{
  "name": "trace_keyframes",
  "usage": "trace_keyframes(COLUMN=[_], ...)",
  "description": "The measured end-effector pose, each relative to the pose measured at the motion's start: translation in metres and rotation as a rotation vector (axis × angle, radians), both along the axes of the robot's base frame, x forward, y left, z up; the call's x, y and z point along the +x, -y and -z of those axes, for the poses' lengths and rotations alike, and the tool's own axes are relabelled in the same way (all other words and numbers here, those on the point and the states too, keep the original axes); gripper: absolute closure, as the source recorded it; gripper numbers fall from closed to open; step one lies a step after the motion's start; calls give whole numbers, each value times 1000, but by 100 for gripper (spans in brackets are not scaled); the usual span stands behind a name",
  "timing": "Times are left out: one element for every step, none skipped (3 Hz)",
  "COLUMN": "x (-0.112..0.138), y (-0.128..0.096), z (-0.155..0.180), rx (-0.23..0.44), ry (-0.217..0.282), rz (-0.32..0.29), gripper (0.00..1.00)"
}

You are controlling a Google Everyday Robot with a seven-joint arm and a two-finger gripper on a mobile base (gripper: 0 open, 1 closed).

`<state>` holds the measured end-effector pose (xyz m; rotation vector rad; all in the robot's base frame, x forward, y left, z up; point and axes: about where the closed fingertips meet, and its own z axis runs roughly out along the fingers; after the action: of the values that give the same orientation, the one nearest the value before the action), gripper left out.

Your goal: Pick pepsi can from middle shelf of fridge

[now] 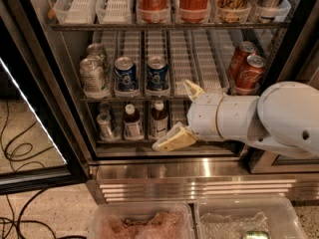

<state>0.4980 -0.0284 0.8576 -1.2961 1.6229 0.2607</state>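
Note:
Two blue pepsi cans [125, 73] [157, 72] stand side by side in the white lanes of the middle shelf [183, 59] of the fridge [199, 176]. My gripper [182, 114] hangs in front of the shelf's edge, to the right of the right-hand pepsi can and a bit lower. It is open, with one cream finger [194, 89] at shelf height and the other [173, 139] down before the lower shelf. Nothing is between the fingers. My white arm [249, 118] comes in from the right.
Silver-grey cans [92, 74] stand left of the pepsi cans and red Coca-Cola cans [246, 66] at the shelf's right end. Two small bottles [132, 123] and some cans stand on the left part of the lower shelf. The glass door [30, 133] is swung open at left. Clear plastic bins [144, 223] sit on the floor in front.

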Motion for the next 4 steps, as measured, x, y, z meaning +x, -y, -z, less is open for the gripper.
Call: trace_keyframes(x=[20, 21, 17, 26], y=[-2, -2, -4, -14], z=[-5, -5, -3, 4], rx=[14, 15, 36, 89], ry=[43, 44, 50, 71], rz=[5, 6, 22, 34], gripper=[0, 0, 0, 0])
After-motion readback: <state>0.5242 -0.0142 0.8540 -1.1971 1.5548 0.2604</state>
